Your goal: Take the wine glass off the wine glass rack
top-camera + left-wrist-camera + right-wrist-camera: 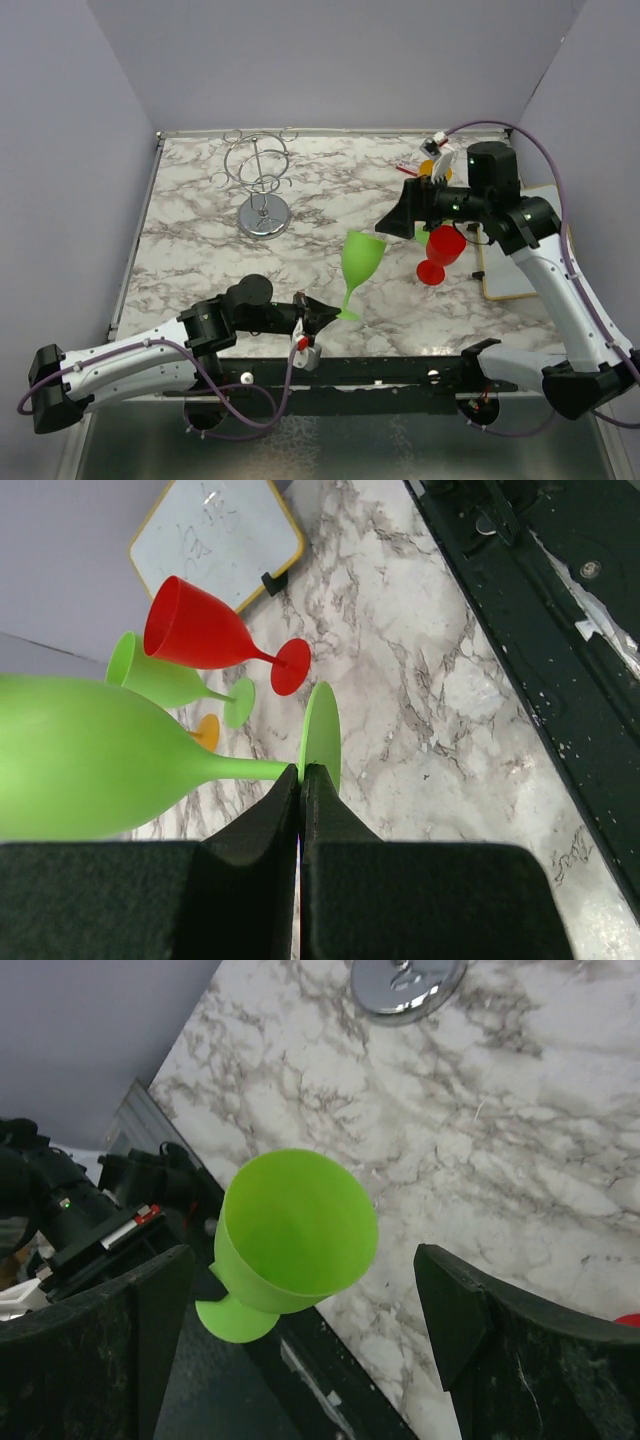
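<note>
Wine glass (362,260), green, held in air near mid front edge, foot pinched by L gripper (301,775), clamped shut. R gripper (302,1260) gapes wide nr its bowl, not touching. 1 wine glass rack (264,215), back-left, well apart. Toward right edge: 1 red glass (200,635), 1 more green glass (160,680), 1 orange glass (205,730), mostly hidden.

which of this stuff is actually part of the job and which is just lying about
Job: wine glass rack; green wine glass, foot held by the left gripper.
Lying about: red glass; second green glass; whiteboard.
</note>
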